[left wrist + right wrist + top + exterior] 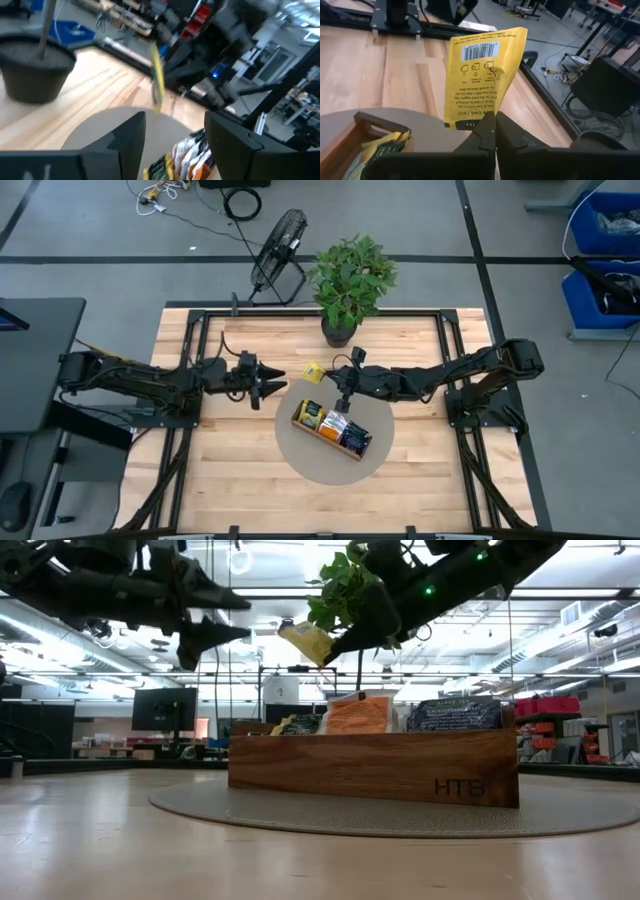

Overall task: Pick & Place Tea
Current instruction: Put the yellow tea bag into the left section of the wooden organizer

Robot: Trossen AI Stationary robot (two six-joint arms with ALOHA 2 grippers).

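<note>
Pale wooden desk [240, 470] carries a round grey mat [300, 460] under the long brown wooden tray [331, 430]. Right end effector [492, 131], clamped on a yellow tea sachet [482, 75], holds it aloft just beside the left end effector [272, 380], fingers apart, seemingly before a handover. Tray contents are partly hidden.

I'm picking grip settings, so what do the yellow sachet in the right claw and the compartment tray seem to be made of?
The yellow sachet looks like thin printed paper or foil laminate with a matte finish: it creases and bends where the right claw pinches it, though the exact material is unclear. The compartment tray looks like solid brown wood with a smooth, satin finish, showing visible grain and engraved letters.
</note>
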